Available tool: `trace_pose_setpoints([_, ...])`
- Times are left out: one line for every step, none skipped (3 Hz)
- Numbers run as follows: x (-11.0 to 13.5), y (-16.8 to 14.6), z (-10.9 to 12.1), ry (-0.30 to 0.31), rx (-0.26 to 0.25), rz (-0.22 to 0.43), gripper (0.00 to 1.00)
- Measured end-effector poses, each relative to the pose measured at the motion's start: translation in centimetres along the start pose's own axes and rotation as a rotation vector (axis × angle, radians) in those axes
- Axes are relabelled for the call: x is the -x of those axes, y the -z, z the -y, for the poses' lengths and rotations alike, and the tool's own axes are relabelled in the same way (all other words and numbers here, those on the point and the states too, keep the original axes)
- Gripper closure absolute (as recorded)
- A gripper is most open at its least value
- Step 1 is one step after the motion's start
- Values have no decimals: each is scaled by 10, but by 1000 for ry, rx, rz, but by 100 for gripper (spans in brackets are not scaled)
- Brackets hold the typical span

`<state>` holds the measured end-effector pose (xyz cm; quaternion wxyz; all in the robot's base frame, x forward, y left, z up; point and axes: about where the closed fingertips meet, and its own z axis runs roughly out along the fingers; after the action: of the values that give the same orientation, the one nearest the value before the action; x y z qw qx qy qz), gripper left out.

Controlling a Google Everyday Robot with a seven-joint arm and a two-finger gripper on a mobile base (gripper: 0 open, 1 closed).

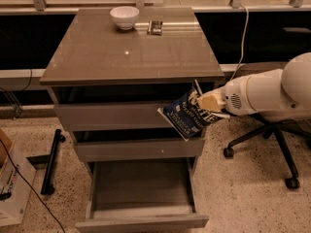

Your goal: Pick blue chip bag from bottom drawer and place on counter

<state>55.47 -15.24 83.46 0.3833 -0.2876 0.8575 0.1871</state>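
Note:
My gripper (203, 104) is shut on the blue chip bag (185, 116), a navy foil bag with white lettering. It holds the bag in the air in front of the top drawer's right end, just below the counter's front edge. The bag hangs tilted down to the left. The counter (131, 52) is a glossy grey-brown top. The bottom drawer (141, 198) stands pulled open below, and its grey inside shows nothing in it. My white arm (262, 93) reaches in from the right.
A white bowl (124, 17) and a small dark metallic object (155, 27) sit at the counter's back. An office chair base (272, 144) stands to the right of the cabinet. A black bar (51, 161) and a cardboard box (12, 188) lie on the floor at the left.

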Motion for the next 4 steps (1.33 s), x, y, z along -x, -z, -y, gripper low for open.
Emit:
trace_pose_setpoints([7, -1, 2, 12, -19, 24, 100])
trace_pose_setpoints([35, 2, 4, 89, -35, 76, 100])
trace_pose_setpoints([75, 4, 4, 188, -35, 163, 100])
trace_pose_setpoints([115, -9, 0, 263, -6, 243, 100])
